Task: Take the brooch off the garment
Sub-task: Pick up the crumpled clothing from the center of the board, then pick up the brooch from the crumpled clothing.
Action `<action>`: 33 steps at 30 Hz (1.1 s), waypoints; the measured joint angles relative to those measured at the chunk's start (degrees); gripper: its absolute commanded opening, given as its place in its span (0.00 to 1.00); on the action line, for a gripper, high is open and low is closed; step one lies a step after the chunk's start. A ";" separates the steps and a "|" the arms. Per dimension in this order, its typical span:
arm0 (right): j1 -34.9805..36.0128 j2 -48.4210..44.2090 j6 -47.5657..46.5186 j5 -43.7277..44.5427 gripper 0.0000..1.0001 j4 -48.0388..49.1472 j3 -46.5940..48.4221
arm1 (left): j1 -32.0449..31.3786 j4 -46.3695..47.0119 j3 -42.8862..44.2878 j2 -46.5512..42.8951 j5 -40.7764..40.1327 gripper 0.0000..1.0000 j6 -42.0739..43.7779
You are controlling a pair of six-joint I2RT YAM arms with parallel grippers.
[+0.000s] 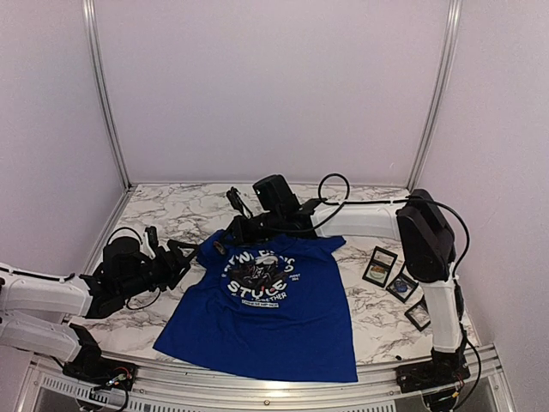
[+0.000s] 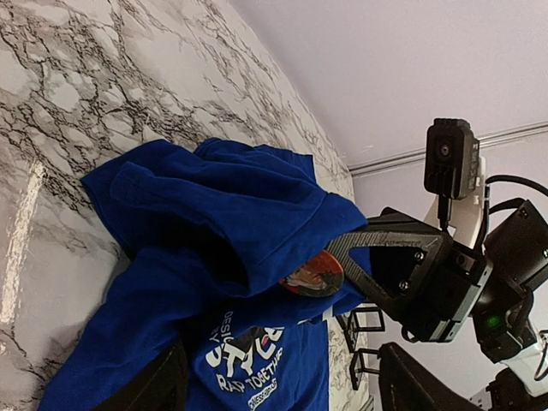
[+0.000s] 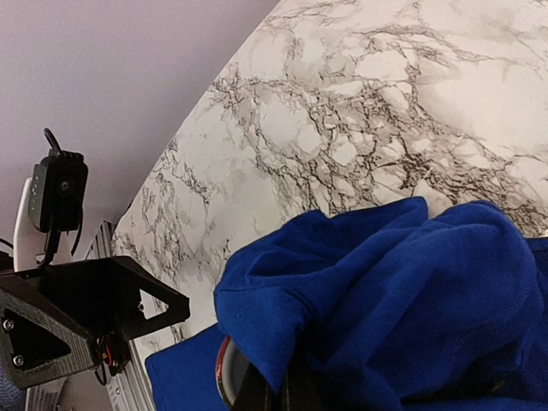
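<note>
Top external view: the garment (image 1: pixel 274 309) lies face up at the centre of the table (image 1: pixel 171 215), hem toward the bottom edge. My right gripper (image 1: pixel 233 230) is at the shirt's upper-left corner, by the collar. The left gripper (image 1: pixel 176 257) hovers just left of that shoulder with its jaws apart. I can just make out the brooch from up here. At the right of the frame sit three small black-framed boxes (image 1: pixel 380 266). Each seems to hold something small and coloured, but I can't tell what.

Left wrist view: the brooch (image 2: pixel 310 274) shows right of centre, a round disc with a red and dark picture. It is tucked under a raised fold of blue cloth, and the right gripper's finger tips are pressed together on that fold, right against the disc. My own left fingers (image 2: pixel 158 385) sit at the bottom corners, spread, with nothing between them.

Right wrist view: blue cloth fills the lower right, bunched up off the marble. A dark curved rim with a red edge at the bottom centre is probably the brooch.

I judge the shirt soft and limp, so it will drag along with any pull. The brooch should be light, rigid and smooth-faced. I would take it by its rim with the left jaws while the right pins the cloth.
</note>
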 measured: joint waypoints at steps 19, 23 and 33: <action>4.55 0.02 -1.01 -1.75 0.00 -0.66 1.14 | 0.00 7.89 1.14 6.80 4.63 0.48 -3.13; 4.55 0.02 -1.36 0.04 0.00 -1.29 1.55 | -0.02 7.65 1.16 6.64 5.25 0.48 -3.78; 4.57 0.04 -3.26 6.25 0.00 -4.46 2.84 | -1.09 -3.17 2.21 -3.32 5.25 0.49 -2.84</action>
